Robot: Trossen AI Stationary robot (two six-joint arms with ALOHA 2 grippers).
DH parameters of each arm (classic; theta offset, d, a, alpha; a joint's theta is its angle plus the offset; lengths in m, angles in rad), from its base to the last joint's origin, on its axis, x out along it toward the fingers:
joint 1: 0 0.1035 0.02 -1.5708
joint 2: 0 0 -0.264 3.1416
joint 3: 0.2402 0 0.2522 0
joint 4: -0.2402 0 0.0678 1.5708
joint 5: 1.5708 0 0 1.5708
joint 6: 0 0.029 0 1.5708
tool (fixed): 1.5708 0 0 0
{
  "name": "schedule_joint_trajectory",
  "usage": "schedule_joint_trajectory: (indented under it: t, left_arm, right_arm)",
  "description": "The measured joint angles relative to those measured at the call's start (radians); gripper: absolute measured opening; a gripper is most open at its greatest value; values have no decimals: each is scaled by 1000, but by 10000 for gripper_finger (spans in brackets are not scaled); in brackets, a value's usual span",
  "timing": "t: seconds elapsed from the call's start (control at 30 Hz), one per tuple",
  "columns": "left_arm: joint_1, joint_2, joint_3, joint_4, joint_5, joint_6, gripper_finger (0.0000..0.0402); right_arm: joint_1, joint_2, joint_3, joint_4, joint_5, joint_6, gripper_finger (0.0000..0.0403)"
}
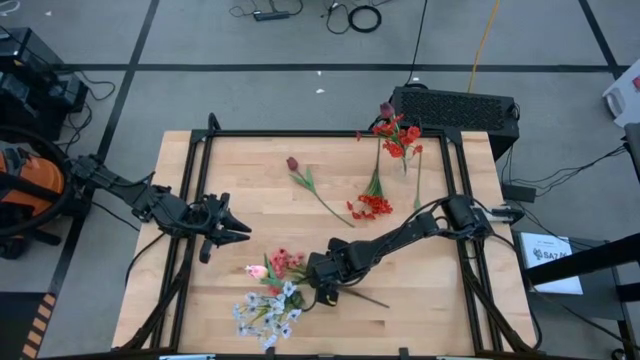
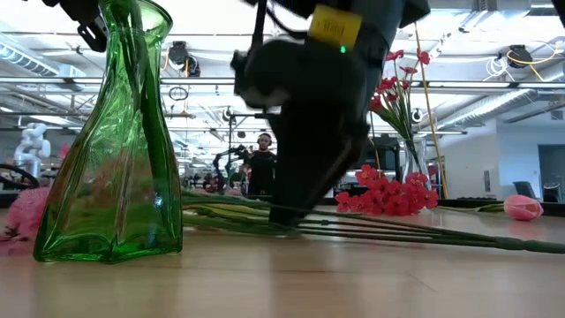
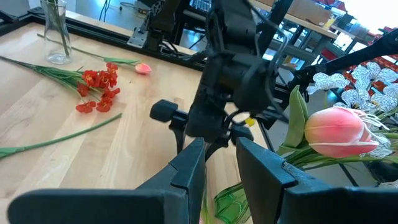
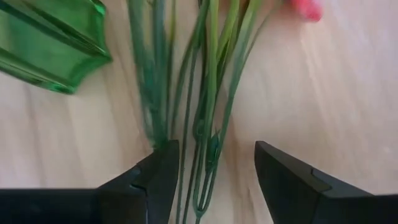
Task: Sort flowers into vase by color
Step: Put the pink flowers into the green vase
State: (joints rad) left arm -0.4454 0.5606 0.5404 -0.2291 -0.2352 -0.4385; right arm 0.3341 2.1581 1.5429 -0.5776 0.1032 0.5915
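Pink flowers (image 1: 272,292) lie at the table's near edge, their green stems (image 4: 208,124) side by side on the wood. My right gripper (image 4: 217,152) points down over these stems, open, one finger on each side of them, beside the green glass vase (image 2: 110,150). A pink tulip bud (image 3: 336,130) and whitish flowers stand in this vase. A red cluster (image 1: 372,206) and a maroon bud (image 1: 292,163) lie mid-table. Red flowers stand in a clear vase (image 3: 55,31) at the far edge. My left gripper (image 1: 235,228) hovers open at the left.
Black frame rails (image 1: 300,133) run along the table's edges. A black box (image 1: 455,106) stands behind the far right corner. Bare wood lies at the middle left and near right. A person (image 2: 262,163) stands far off in the room.
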Motion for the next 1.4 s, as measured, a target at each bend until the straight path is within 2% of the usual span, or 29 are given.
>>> schedule_joint_trajectory:
  t: [0.23,0.33,0.43,0.6,0.67,0.83,1.17,1.3,1.4]
  left_arm:
    - [0,0,0,-6,6,0,100]
    - [0,0,0,-8,6,0,100]
    - [0,0,0,-9,6,1,100]
    - [0,-3,0,-14,6,1,100]
    - [0,-12,0,-32,5,2,100]
    - [0,-31,0,-68,-5,8,100]
    - [0,-50,0,-69,-8,9,100]
    - [0,-56,0,-69,-8,9,100]
    - [0,-59,0,-69,-8,7,100]
  right_arm:
    - [9,29,5,4,18,27,200]
    - [8,30,5,-3,17,26,185]
    - [8,31,4,-33,16,27,145]
    - [7,32,5,-79,10,56,36]
    - [8,31,5,-87,5,69,12]
    - [26,17,5,-165,14,198,8]
    - [115,-67,-8,-474,102,455,2]
    - [158,-136,-6,-599,198,578,1]
    - [191,-197,-5,-625,307,669,1]
